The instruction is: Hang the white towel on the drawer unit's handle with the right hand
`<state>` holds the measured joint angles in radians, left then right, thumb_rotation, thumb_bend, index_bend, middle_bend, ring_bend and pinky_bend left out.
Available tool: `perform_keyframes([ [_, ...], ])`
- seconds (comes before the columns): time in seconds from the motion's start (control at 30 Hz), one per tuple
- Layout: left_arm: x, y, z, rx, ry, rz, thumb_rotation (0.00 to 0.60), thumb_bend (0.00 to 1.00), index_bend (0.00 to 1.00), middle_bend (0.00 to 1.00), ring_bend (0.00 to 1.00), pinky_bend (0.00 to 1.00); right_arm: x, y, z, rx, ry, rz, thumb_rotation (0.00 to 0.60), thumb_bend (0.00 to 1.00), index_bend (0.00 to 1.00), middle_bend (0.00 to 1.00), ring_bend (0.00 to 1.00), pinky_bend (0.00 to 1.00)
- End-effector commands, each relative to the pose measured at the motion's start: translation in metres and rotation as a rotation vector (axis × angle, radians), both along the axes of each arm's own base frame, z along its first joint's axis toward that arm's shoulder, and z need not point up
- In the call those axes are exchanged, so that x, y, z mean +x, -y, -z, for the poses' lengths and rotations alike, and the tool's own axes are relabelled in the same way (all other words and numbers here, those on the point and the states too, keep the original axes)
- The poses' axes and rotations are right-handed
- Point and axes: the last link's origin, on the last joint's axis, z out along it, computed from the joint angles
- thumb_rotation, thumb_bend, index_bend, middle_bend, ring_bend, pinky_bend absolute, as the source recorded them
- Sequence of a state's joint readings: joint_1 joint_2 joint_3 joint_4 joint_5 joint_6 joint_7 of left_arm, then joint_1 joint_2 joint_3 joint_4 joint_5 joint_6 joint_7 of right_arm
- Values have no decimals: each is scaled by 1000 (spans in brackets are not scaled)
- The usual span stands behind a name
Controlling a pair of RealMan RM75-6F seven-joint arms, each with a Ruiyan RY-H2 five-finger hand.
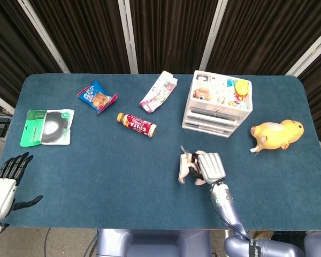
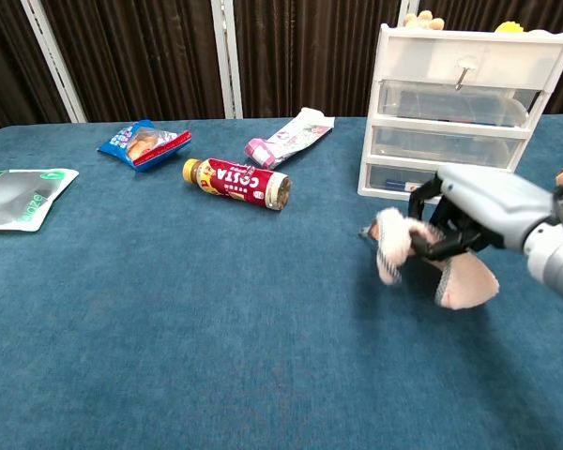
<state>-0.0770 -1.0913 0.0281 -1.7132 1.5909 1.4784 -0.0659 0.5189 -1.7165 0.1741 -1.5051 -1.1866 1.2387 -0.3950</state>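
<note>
Near the middle of the table (image 1: pixel 69 176), right of centre, we see the towel (image 2: pixel 390 246) bunched in our right hand (image 1: pixel 210 167), whose fingers (image 2: pixel 430 246) curl around it. In the chest view one fold sticks out to the left of the hand and another flap hangs below it, clear of the blue cloth. The hand sits just in front of the drawer unit (image 1: pixel 218 104), apart from it; the hook-like handle (image 2: pixel 464 70) on the unit's top front is well above the towel.

Toys fill the open top of the unit, and a marker lies in its lowest drawer. Right of the unit, near the right edge, lies a yellow plush (image 1: pixel 276 134). Left of the unit, toward the back edge, lies a pink-and-white pouch (image 1: pixel 159 91), and in front of that a red bottle (image 1: pixel 137 124) on its side. Further left is a blue snack bag (image 1: pixel 97 96), and near the left edge a green-and-white packet (image 1: pixel 47 127).

Our left hand (image 1: pixel 4 184) hangs off the front left corner, holding nothing, fingers spread.
</note>
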Motion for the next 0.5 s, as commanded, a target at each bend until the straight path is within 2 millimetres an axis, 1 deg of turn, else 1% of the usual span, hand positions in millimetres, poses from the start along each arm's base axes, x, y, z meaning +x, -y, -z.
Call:
perform_keyframes([
  [0.03, 0, 0, 0, 0, 0, 1, 600, 0, 0, 0, 0, 0, 2, -5, -21, -55, 75, -28, 600, 523, 708, 936, 922, 994],
  [0.17, 1, 0, 1, 0, 1, 1, 600, 1, 0, 0, 0, 0, 4, -6, -41, -112, 134, -56, 600, 525, 710, 936, 922, 994],
  [0.23, 2, 0, 1, 2, 5, 4, 600, 1, 0, 0, 0, 0, 5, -5, -53, -161, 184, -65, 600, 526, 710, 936, 922, 994],
  [0.43, 2, 0, 2, 1, 11, 1, 600, 1, 0, 0, 0, 0, 5, -2, -75, -238, 302, -50, 600, 525, 712, 936, 922, 994],
  [0.5, 3, 0, 2, 1, 12, 1, 600, 1, 0, 0, 0, 0, 3, -1, -80, -264, 319, -36, 600, 525, 713, 936, 922, 994],
])
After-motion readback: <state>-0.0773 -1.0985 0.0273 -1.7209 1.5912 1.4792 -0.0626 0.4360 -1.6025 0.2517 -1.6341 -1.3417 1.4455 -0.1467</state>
